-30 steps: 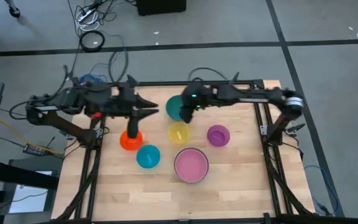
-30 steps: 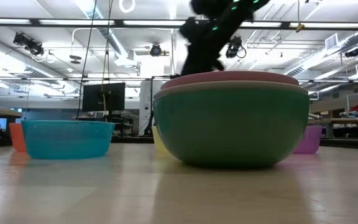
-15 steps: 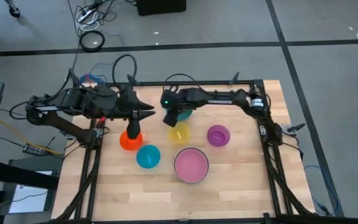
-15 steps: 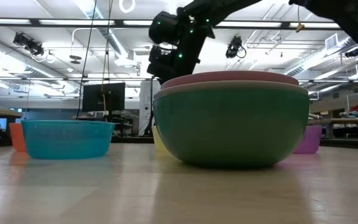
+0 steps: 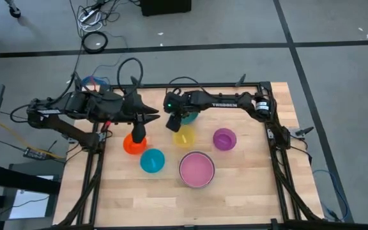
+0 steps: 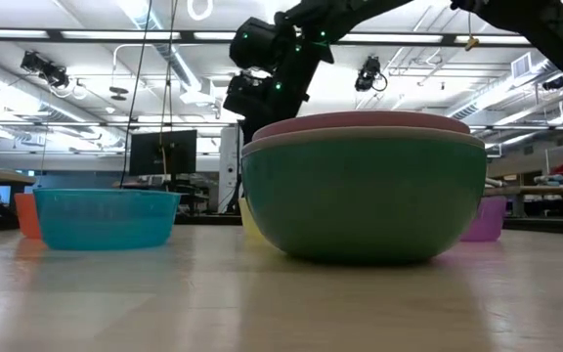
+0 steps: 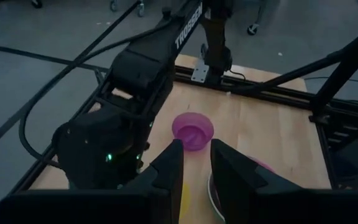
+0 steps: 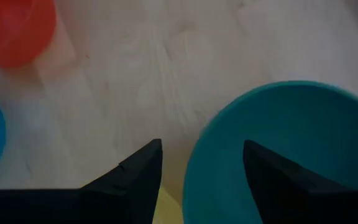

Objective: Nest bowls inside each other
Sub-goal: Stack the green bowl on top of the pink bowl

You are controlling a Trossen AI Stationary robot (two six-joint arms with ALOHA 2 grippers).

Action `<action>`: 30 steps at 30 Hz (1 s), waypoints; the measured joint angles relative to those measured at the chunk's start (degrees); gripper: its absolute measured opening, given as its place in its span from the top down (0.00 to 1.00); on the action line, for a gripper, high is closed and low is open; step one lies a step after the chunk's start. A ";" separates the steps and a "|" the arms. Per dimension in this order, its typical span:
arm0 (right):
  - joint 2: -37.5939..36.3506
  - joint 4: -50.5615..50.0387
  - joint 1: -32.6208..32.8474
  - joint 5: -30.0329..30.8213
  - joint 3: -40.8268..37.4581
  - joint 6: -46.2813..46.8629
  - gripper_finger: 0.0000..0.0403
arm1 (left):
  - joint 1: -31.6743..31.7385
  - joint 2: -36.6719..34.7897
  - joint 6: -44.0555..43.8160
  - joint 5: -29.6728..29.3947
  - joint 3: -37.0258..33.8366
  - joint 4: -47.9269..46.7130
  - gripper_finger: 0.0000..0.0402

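The teal bowl (image 5: 189,115) stands on the table at the far middle. My right gripper (image 5: 173,122) hangs open over its left rim, one finger (image 8: 278,180) above the inside and the other (image 8: 132,180) outside. The yellow bowl (image 5: 184,137) sits just nearer. The orange bowl (image 5: 133,145), the light blue bowl (image 5: 152,161) and the purple bowl (image 5: 224,138) stand apart on the table. The pink bowl (image 5: 197,168) sits inside the green bowl (image 6: 360,196). My left gripper (image 5: 157,115) waits open in the air beyond the orange bowl, holding nothing. My right gripper comes from above, slanting down, with a finger on each side of the teal bowl's left rim (image 8: 194,155). Whether either finger touches the rim, I cannot tell. The bowl stands on the table.
The black frame rails (image 5: 270,128) run along the table's left, right and far edges. Bare wood lies along the near edge (image 5: 190,204). The two grippers are close together over the far left part of the table.
My right gripper has swung toward the table's left edge and come down, crossing over the teal bowl to its left rim. It has tipped further downward. The teal bowl has stayed where it was.
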 joint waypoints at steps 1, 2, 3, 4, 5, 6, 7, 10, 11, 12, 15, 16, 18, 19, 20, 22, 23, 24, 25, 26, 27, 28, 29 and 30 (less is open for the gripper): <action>0.14 0.00 0.01 -0.02 -0.01 0.17 0.47 | -0.01 -0.02 -0.13 -0.04 0.00 0.00 0.78; 0.15 -0.09 0.01 -0.02 -0.04 0.20 0.47 | 0.00 -0.02 -0.24 -0.08 0.00 0.00 0.78; 0.15 -0.01 0.05 -0.02 -0.05 0.20 0.47 | 0.00 0.00 -0.34 -0.09 0.00 0.00 0.78; 0.13 0.38 0.05 -0.01 -0.16 0.20 0.47 | -0.01 0.00 -0.47 -0.09 0.00 -0.02 0.78; 0.13 0.69 0.04 0.28 -0.31 0.20 0.47 | 0.00 0.00 -0.50 -0.11 0.00 -0.02 0.78; 0.13 0.69 0.01 0.92 -0.43 0.20 0.47 | -0.01 0.00 -0.51 -0.11 0.00 -0.02 0.78; 0.13 0.67 0.01 1.67 -0.50 0.20 0.47 | -0.01 0.00 -0.51 -0.11 0.00 -0.02 0.78; 0.13 0.62 0.01 2.56 -0.50 0.15 0.48 | -0.01 0.00 -0.51 -0.11 0.00 -0.02 0.78; 0.13 0.69 0.01 2.59 -0.69 0.14 0.48 | -0.01 0.00 -0.51 -0.11 0.00 -0.02 0.78; 0.13 0.93 0.01 2.61 -1.13 -0.02 0.48 | -0.01 0.00 -0.51 -0.11 0.00 -0.02 0.78; 0.13 1.38 -0.08 3.00 -2.31 0.17 0.48 | -0.01 0.00 -0.73 -0.13 0.02 -0.04 0.78; 0.13 1.44 -0.08 2.97 -2.74 0.20 0.48 | -0.01 0.00 -0.91 -0.13 0.02 -0.03 0.78; 0.13 1.66 -0.08 2.99 -3.82 0.22 0.48 | -0.01 0.00 -1.01 -0.13 0.02 -0.02 0.78; 0.13 1.68 -0.10 3.01 -4.39 0.22 0.48 | -0.01 0.00 -1.01 -0.13 0.02 -0.02 0.78; 0.13 2.19 -0.10 3.02 -4.99 0.22 0.48 | -0.01 0.00 -1.01 -0.13 0.02 -0.02 0.78; 0.13 4.42 -0.10 3.05 -6.30 0.24 0.48 | -0.01 0.00 -1.00 -0.13 0.02 -0.04 0.78; 0.13 5.02 -0.10 3.06 -6.92 0.26 0.48 | -0.01 0.00 -0.99 -0.12 0.02 -0.04 0.78; 0.13 5.38 -0.14 3.06 -7.59 0.26 0.48 | 0.00 0.00 -0.99 -0.13 0.02 -0.04 0.78; 0.13 6.13 -0.21 3.08 -8.31 0.26 0.48 | 0.00 0.00 -0.99 -0.13 0.04 -0.04 0.78; 0.13 7.13 -0.26 3.15 -8.94 0.25 0.49 | -0.01 0.00 -0.99 -0.13 0.04 -0.04 0.78; 0.13 8.07 -0.32 3.54 -9.51 0.23 0.50 | -0.01 0.00 -0.99 -0.13 0.04 -0.04 0.78; 0.13 8.78 -0.41 4.20 -9.90 -0.09 0.51 | -0.01 0.00 -0.96 -0.12 0.04 -0.04 0.78; 0.13 9.02 -0.54 5.12 -9.94 -0.46 0.53 | -0.01 0.00 -0.76 -0.13 0.04 -0.04 0.78; 0.13 9.09 -0.80 5.83 -9.94 -0.86 0.56 | -0.01 0.00 -0.35 -0.13 0.04 -0.04 0.78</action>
